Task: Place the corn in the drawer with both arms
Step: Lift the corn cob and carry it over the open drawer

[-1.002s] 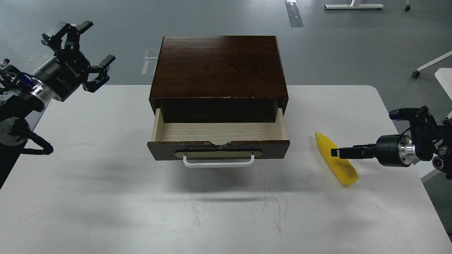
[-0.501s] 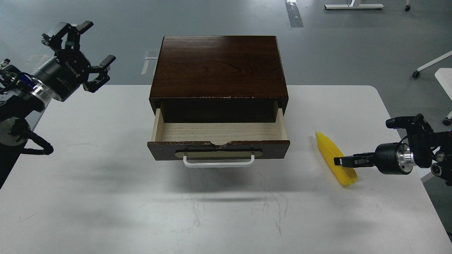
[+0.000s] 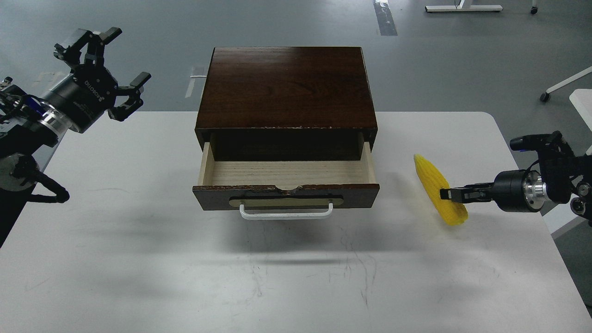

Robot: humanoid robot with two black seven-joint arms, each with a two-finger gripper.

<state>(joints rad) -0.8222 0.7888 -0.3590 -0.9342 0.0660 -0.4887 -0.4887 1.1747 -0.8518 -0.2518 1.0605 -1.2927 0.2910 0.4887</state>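
Left hand (image 3: 104, 74), upper left of frame: fingers spread, holding nothing, well apart from the rest. Drawer (image 3: 286, 175), centre: pulled open, pale floor bare. Corn (image 3: 439, 190), right of centre: long axis running from upper left to lower right, clamped near its middle by the right hand (image 3: 446, 194), apparently clear of the desk (image 3: 138, 259). Drawer lies to the frame's left of the corn; right arm is nearer.
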